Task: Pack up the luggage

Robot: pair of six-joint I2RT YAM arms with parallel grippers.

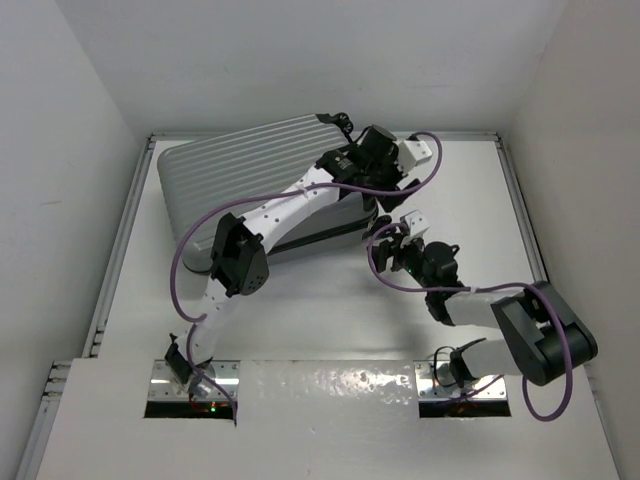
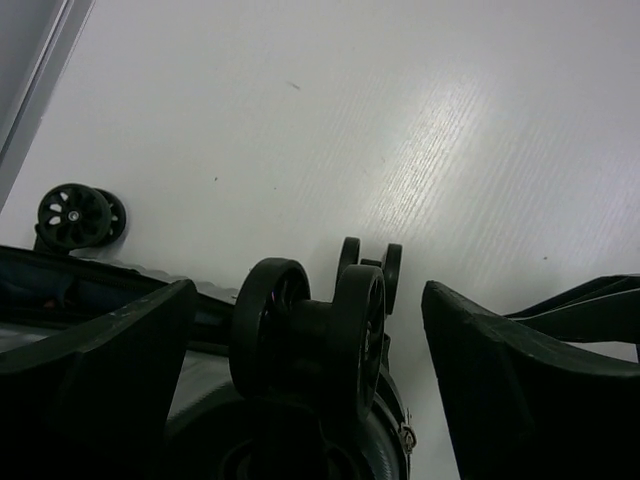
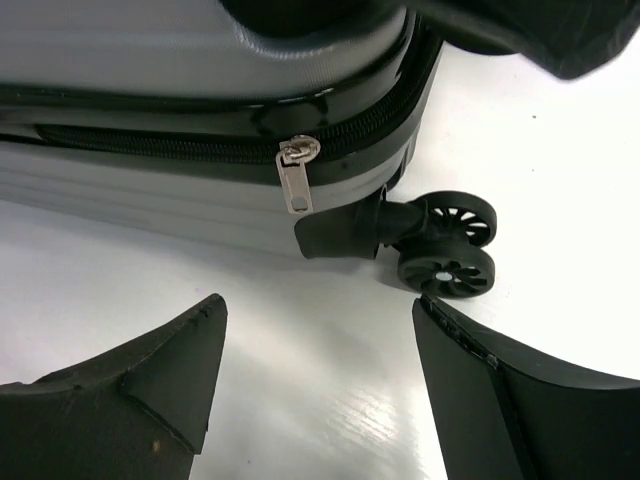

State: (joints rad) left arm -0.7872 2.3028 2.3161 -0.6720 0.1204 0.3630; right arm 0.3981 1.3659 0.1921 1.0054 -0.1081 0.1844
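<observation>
White table (image 1: 330, 320) under closed luggage (image 1: 250, 175), one wheel (image 2: 305, 335) within wide-spread left hand (image 2: 310, 300), zipper pull (image 3: 298, 180) just beyond wide-spread right hand (image 3: 320, 310).

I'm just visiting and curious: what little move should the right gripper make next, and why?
Probably ease the right gripper forward to the zipper pull and close on it. Its jaws are open and empty and aimed at the pull, which hangs on the suitcase side near a wheel, with a gap between.
</observation>
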